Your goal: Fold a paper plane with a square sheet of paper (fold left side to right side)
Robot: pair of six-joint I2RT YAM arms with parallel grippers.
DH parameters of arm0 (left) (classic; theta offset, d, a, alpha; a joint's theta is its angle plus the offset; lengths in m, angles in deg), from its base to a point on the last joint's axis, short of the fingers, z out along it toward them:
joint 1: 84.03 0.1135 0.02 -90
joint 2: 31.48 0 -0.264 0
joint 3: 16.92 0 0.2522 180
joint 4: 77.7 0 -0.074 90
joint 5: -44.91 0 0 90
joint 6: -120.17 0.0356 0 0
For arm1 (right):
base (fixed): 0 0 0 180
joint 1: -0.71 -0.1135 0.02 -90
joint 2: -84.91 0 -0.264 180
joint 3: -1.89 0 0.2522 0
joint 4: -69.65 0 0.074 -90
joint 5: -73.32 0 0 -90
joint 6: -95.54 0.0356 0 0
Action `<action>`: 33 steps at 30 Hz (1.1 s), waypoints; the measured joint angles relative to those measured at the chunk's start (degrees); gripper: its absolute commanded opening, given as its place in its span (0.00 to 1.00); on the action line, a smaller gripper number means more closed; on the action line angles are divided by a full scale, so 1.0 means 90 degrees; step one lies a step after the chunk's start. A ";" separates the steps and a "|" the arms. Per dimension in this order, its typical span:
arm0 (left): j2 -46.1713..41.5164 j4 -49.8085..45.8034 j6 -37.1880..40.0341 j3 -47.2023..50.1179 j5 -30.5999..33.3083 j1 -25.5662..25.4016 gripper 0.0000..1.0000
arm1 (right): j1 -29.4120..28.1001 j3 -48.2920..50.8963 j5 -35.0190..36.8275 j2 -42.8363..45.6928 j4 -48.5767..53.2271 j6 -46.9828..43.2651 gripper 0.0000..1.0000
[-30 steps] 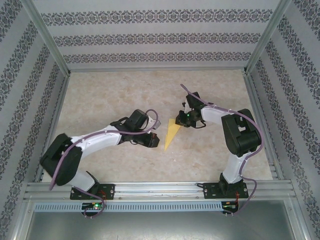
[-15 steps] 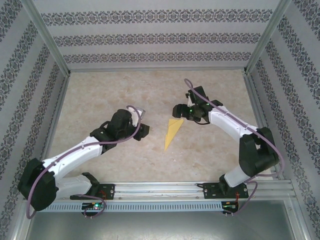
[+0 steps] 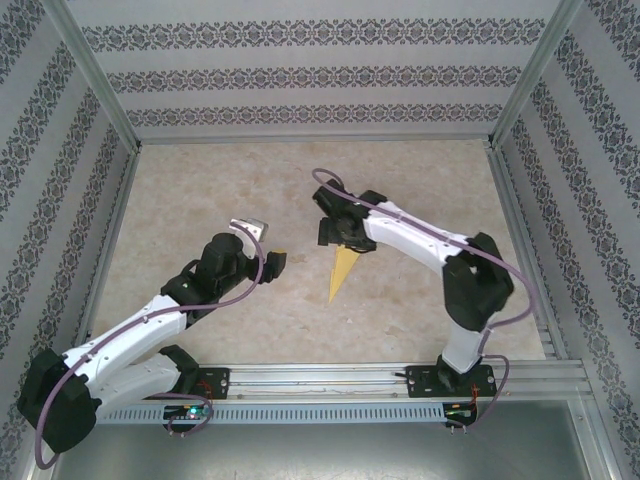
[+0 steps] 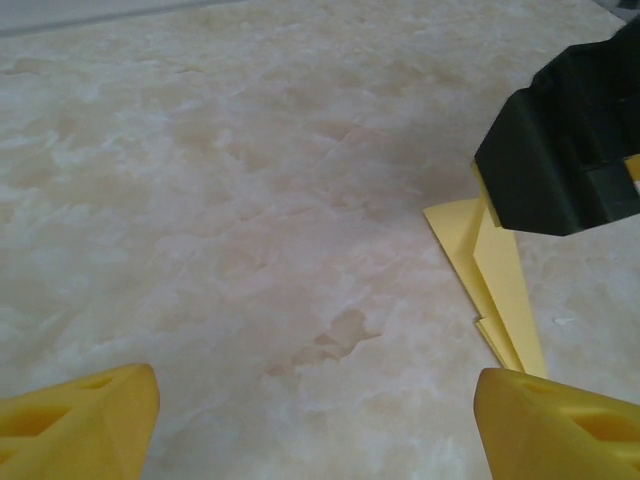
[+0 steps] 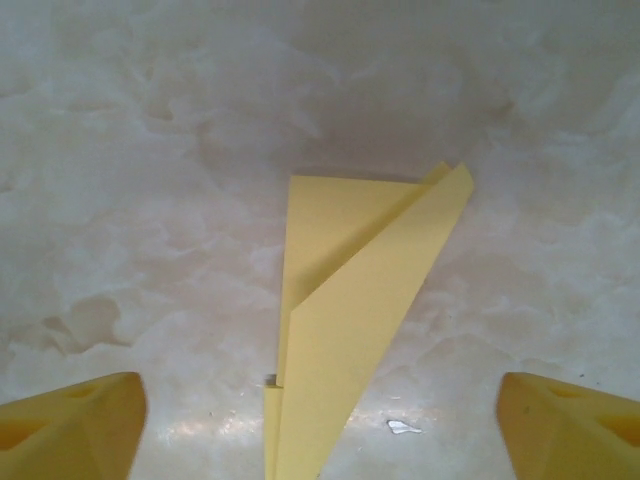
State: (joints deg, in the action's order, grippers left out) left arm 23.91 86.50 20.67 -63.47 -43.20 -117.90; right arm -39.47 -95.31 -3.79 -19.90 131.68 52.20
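The square sheet of paper lies folded as a narrow pale-yellow paper plane [image 3: 342, 273] flat on the marble table, wide end far, point toward the arms. In the right wrist view the paper plane [image 5: 350, 320] runs between my yellow fingertips [image 5: 70, 430] without touching them. My right gripper [image 3: 338, 236] hangs open just above the wide end. My left gripper [image 3: 262, 245] is open to the left of the plane, holding nothing. In the left wrist view the plane [image 4: 497, 285] lies at the right, partly hidden by the black right gripper [image 4: 565, 150], and only bare table sits between my left fingertips [image 4: 85, 420].
The beige marble tabletop [image 3: 200, 190] is fenced by metal rails [image 3: 110, 230] and patterned walls on three sides. A small white fleck [image 5: 403, 428] lies on the table beside the plane.
Both grippers have opened. The left one drew back to the left, away from the plane. The right arm rose above the plane's wide end. The plane stayed put.
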 measured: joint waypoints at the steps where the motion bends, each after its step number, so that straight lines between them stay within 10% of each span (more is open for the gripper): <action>1: -0.0017 -0.0002 0.0027 0.0007 0.0034 0.0010 0.83 | -0.0041 -0.0250 0.0058 -0.0257 0.0182 0.0087 0.78; 33: -0.0131 -0.0034 0.0510 0.0143 0.0488 0.0034 0.84 | -0.0231 -0.1280 0.0413 -0.2101 0.1355 0.0850 0.47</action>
State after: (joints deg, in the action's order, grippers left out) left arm 22.73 86.19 25.26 -62.18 -38.80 -117.60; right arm -41.55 -106.83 -0.08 -38.81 143.88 59.85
